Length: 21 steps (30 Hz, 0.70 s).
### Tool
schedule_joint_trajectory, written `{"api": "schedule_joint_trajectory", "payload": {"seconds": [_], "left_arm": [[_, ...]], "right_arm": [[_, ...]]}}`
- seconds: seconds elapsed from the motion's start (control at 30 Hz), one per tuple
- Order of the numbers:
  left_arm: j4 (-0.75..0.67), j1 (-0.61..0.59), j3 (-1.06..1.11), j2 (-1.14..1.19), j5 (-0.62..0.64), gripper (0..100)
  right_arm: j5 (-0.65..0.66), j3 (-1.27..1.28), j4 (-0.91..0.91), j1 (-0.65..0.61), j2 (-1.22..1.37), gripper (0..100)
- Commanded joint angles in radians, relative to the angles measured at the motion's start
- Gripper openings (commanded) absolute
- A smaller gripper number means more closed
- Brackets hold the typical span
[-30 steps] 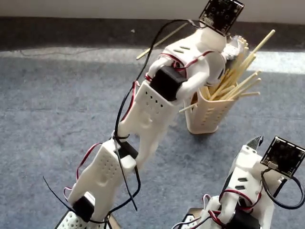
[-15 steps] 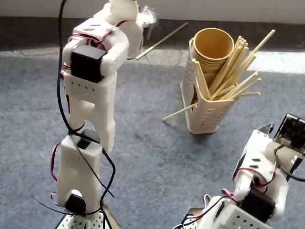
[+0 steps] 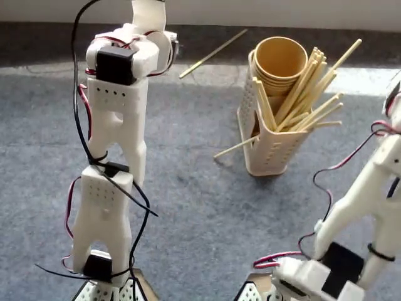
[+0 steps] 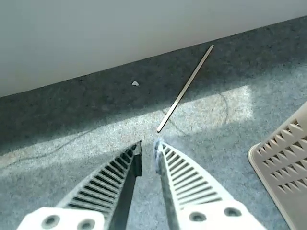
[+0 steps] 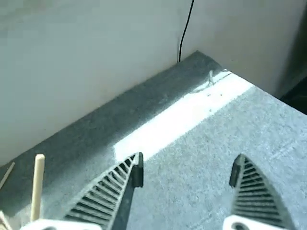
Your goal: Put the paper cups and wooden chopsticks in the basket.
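Where the basket (image 3: 270,153) stands: upright on the grey counter (image 3: 207,207), toward its far side, between the two arms.
Paper cups (image 3: 280,59): nested in one stack, standing inside the basket at its far end.
Chopsticks (image 3: 313,94): a bundle leaning in the basket beside the cups, tips fanning out over the rim; one stick (image 3: 235,148) pokes out sideways low on the basket's wall.
Loose chopstick (image 3: 213,53): flat on the counter near the wall (image 3: 351,12), well apart from the basket (not in it).
Left arm (image 3: 116,125): upright, its upper end at the far edge of the counter.
Left claw (image 4: 148,148): fingers nearly together, a thin slit between the tips, nothing held; the loose chopstick's near end lies just beyond the tips.
Right arm (image 3: 366,194): at the right edge of the counter, on the near side.
Right claw (image 5: 187,172): spread wide, nothing held; it faces the counter's corner and the wall.
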Motion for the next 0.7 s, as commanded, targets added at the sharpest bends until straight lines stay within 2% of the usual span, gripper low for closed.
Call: {"api": "schedule_joint_trajectory", "payload": {"seconds": [0.0, 0.2, 0.33, 0.53, 0.67], "left_arm": [[0.005, -0.015, -0.05, 0.005, -0.003, 9], [0.005, -0.03, -0.05, 0.016, -0.003, 9], [0.005, -0.039, -0.048, 0.016, -0.003, 9], [0.006, -0.039, -0.042, 0.019, -0.003, 9], [0.006, -0.039, -0.041, 0.019, -0.003, 9]], "right_arm": [[-0.011, -0.343, 0.001, -0.054, 0.277, 28.9], [-0.028, -0.791, -0.058, -0.097, 0.746, 28.9], [-0.201, -1.076, -0.082, -0.105, 0.964, 28.9], [-0.224, -1.357, 0.088, -0.16, 1.024, 28.9], [-0.224, -1.34, 0.154, -0.203, 0.938, 28.9]]}}
